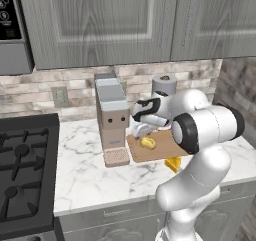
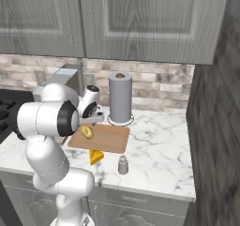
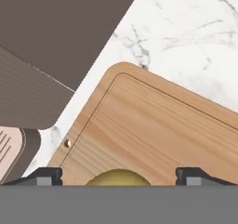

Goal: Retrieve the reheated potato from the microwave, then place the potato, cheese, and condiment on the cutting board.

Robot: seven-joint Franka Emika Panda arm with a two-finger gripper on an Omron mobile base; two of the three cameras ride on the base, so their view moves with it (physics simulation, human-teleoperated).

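Potato (image 3: 118,177) lies on the cutting board (image 3: 153,135) between the gripper (image 3: 119,175)'s 2 wide-open fingertips, ungripped.

The white marble counter (image 2: 159,145) carries a wooden board (image 2: 110,139) near its middle, set back from the front edge. A cheese wedge (image 2: 96,157) lies on the marble just in front of the board, near the front edge. A small grey shaker (image 2: 123,164) stands beside the cheese on the same strip. A grey towel roll (image 2: 120,98) stands upright on its holder by the back wall, behind the board. A boxy machine (image 1: 112,120) stands at the board's stove-side end.
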